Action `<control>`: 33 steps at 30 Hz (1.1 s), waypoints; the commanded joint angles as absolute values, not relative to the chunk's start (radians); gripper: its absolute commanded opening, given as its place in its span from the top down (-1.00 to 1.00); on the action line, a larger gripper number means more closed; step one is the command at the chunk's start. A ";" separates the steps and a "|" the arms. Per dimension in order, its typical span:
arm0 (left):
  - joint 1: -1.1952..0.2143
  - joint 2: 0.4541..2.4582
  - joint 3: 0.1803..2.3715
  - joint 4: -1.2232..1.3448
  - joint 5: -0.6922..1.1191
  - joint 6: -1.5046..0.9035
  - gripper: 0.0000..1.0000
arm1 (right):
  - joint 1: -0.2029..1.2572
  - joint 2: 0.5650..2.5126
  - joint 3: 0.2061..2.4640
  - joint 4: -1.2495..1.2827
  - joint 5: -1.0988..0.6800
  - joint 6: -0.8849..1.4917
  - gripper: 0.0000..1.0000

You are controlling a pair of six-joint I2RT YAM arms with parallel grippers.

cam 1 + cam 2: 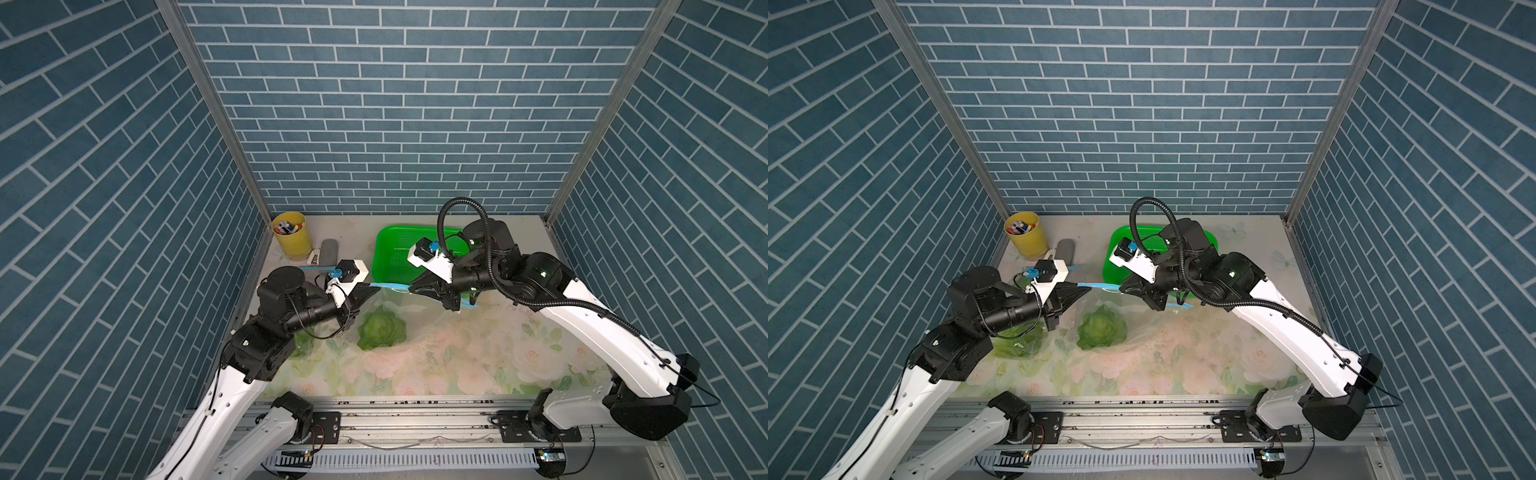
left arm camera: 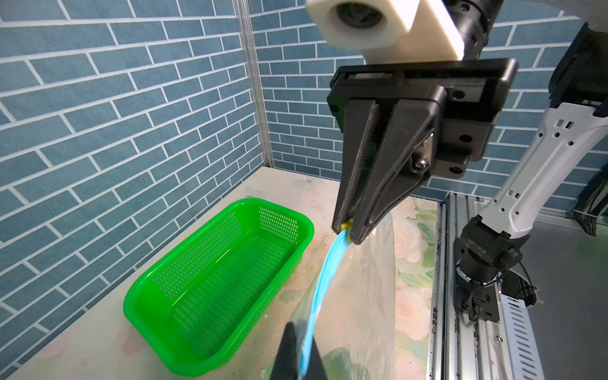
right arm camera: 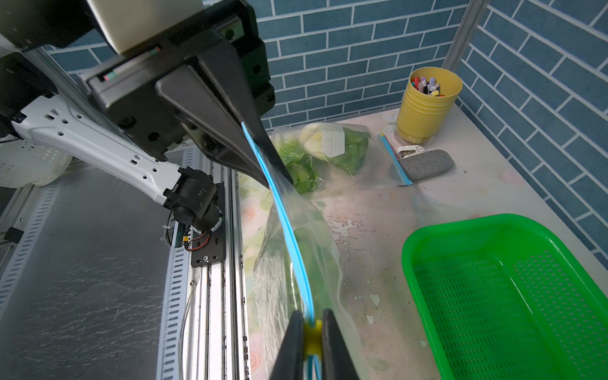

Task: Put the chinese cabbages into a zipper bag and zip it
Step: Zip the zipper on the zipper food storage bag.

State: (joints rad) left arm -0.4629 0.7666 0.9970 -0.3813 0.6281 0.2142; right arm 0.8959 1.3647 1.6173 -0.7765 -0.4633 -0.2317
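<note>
Blue brick walls ringed the flowery worktop [image 1: 457,365]. Left of middle, the left hand [image 1: 375,289] pinched the zipper bag [image 3: 276,269] by its blue zip strip [image 1: 390,285]. A chinese cabbage [image 1: 381,332] sat inside the bag, at the middle; it looked soft and light. Further right, the right hand [image 1: 414,287] squeezed the yellow slider [image 3: 312,330]. I think that floppy, slippery bag was best held by its stiffer strip.

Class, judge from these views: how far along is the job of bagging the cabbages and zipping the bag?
Done: the green basket is empty and a cabbage lies inside the zipper bag. In hand: the left tool pinches the blue zip strip while the right tool is shut on the yellow slider. Left: strip continues past the slider, so zipping looks unfinished.
</note>
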 commanded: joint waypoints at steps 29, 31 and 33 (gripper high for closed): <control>-0.454 0.716 0.973 -0.301 0.345 0.179 1.00 | 0.871 1.235 1.509 -0.878 -0.301 -0.202 0.88; -0.455 0.718 0.973 -0.298 0.320 0.176 1.00 | 0.870 1.231 1.501 -0.877 -0.294 -0.204 0.88; -0.455 0.721 0.973 -0.297 0.316 0.175 1.00 | 0.871 1.228 1.497 -0.876 -0.288 -0.204 0.88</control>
State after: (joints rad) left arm -0.4644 0.7292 0.9691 -0.3607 0.4118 0.1886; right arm 0.8841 1.2594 1.5127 -0.7879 -0.3386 -0.2062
